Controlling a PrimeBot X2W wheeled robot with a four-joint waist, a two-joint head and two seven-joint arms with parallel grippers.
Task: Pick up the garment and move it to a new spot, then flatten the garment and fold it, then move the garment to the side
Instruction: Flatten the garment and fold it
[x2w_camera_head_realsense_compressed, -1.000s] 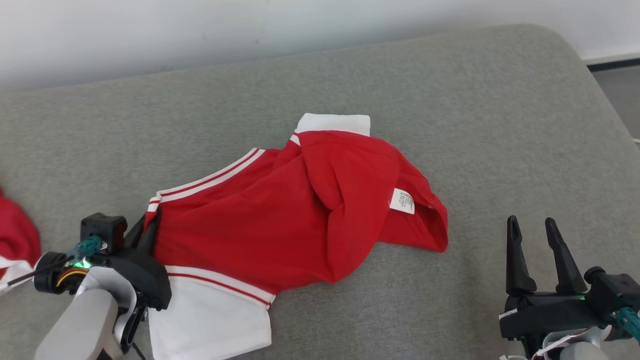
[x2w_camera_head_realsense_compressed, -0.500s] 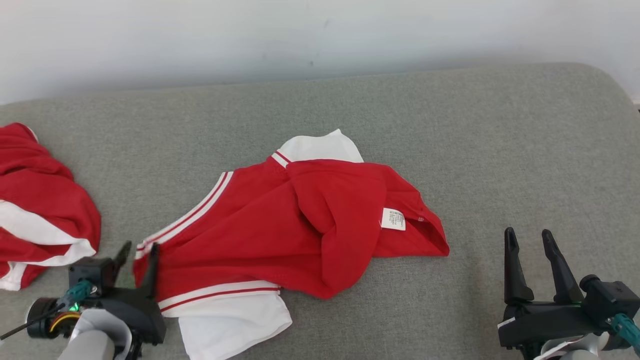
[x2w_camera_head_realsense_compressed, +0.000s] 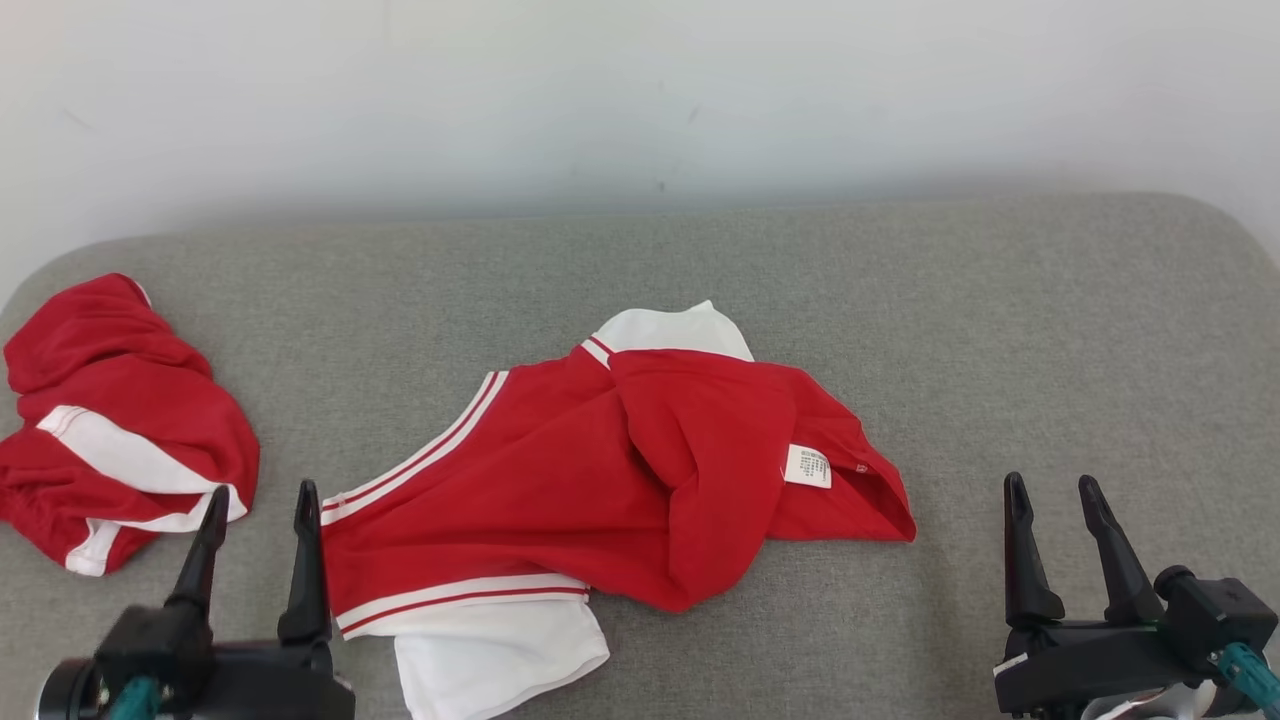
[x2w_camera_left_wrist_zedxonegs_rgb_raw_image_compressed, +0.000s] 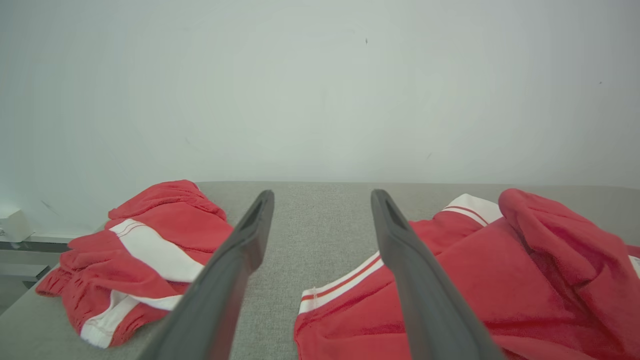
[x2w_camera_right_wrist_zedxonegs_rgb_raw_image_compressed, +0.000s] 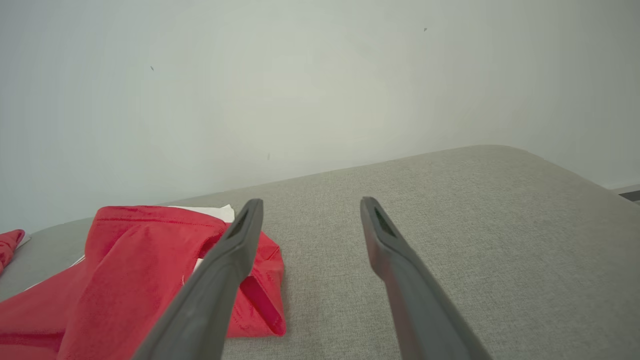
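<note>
The garment (x2w_camera_head_realsense_compressed: 620, 470) is red with white panels and white-striped edges. It lies crumpled in the middle of the grey cushioned surface (x2w_camera_head_realsense_compressed: 1000, 330), a white label showing on its right part. My left gripper (x2w_camera_head_realsense_compressed: 262, 492) stands open at the lower left, its right finger just beside the garment's left corner, nothing between its fingers. In the left wrist view the garment (x2w_camera_left_wrist_zedxonegs_rgb_raw_image_compressed: 475, 270) lies to the right of the open left gripper (x2w_camera_left_wrist_zedxonegs_rgb_raw_image_compressed: 321, 192). My right gripper (x2w_camera_head_realsense_compressed: 1051, 482) is open at the lower right, apart from the garment; the right wrist view shows this gripper (x2w_camera_right_wrist_zedxonegs_rgb_raw_image_compressed: 311, 200) empty and the garment (x2w_camera_right_wrist_zedxonegs_rgb_raw_image_compressed: 140, 250) to its left.
A second red and white garment (x2w_camera_head_realsense_compressed: 120, 430) lies bunched at the surface's left end, also in the left wrist view (x2w_camera_left_wrist_zedxonegs_rgb_raw_image_compressed: 150, 240). A pale wall (x2w_camera_head_realsense_compressed: 640, 100) runs along the far edge. The surface's rounded right corner (x2w_camera_right_wrist_zedxonegs_rgb_raw_image_compressed: 500, 150) is bare.
My left gripper was shut on the garment's left corner and has opened and let it go, drawing back. The head camera has tilted up, so the whole picture has shifted. The right gripper stays open.
</note>
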